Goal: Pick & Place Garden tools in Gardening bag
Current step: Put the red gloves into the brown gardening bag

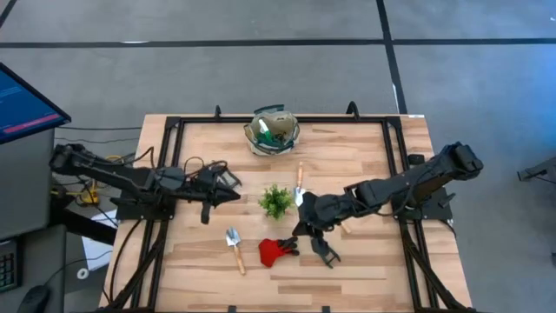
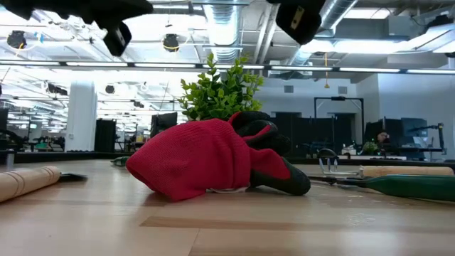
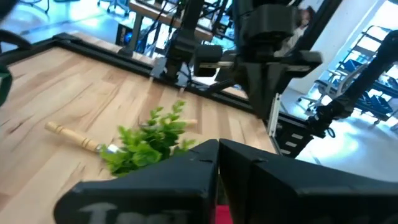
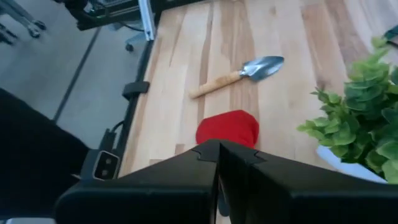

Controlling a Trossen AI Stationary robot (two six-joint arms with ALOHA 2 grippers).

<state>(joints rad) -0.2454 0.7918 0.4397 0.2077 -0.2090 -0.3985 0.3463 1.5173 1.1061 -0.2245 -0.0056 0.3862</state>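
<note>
On the table [image 1: 365,143]: two trowels [image 1: 234,249], one glove [image 1: 272,251], one plant [image 1: 276,201]; both grippers closed, empty.

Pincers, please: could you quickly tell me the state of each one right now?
Left pincer: shut, holding nothing, beside the plant.
Right pincer: shut, holding nothing, beside the red gloves.

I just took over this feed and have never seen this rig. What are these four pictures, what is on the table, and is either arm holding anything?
Two dark robot arms work at a wooden table. One camera looks down from above, one sits at tabletop height, and one rides on each wrist. On the table: a gardening bag, a small plant, a trowel, red gloves and another wooden-handled tool. The left pincer and right pincer are both shut and hold nothing.
</note>
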